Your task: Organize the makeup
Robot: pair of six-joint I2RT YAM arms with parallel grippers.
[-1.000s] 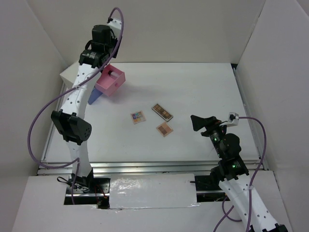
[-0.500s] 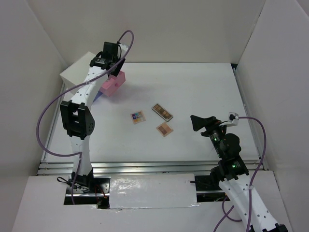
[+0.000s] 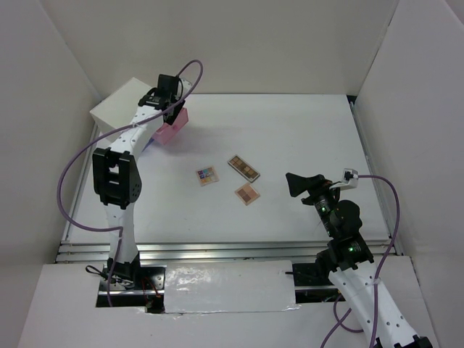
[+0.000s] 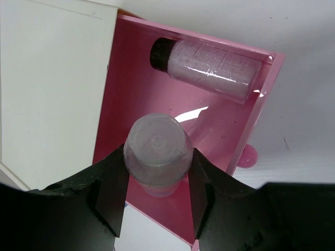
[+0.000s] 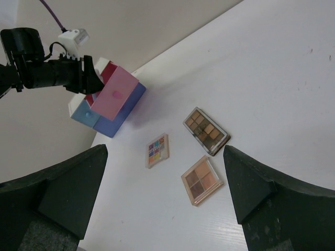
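White dotted arms (image 3: 122,139), black joints (image 3: 114,181), black hands (image 5: 165,157), purple cables (image 3: 60,201)

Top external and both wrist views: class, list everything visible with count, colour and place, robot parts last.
table: one, white
white box: one, table's far-left corner
pink drawer: one, pulled out of white box
blue drawers: two, in the same box
long palette: one, brown, mid-table
square palette: one, tan, nearer than the long one
multicoloured palette: one, left of those
small bottle: one, clear, held over the pink drawer
tube: one, clear with dark cap, lying in pink drawer
left gripper: one, black, shut on small bottle
right gripper: one, black, open, near right
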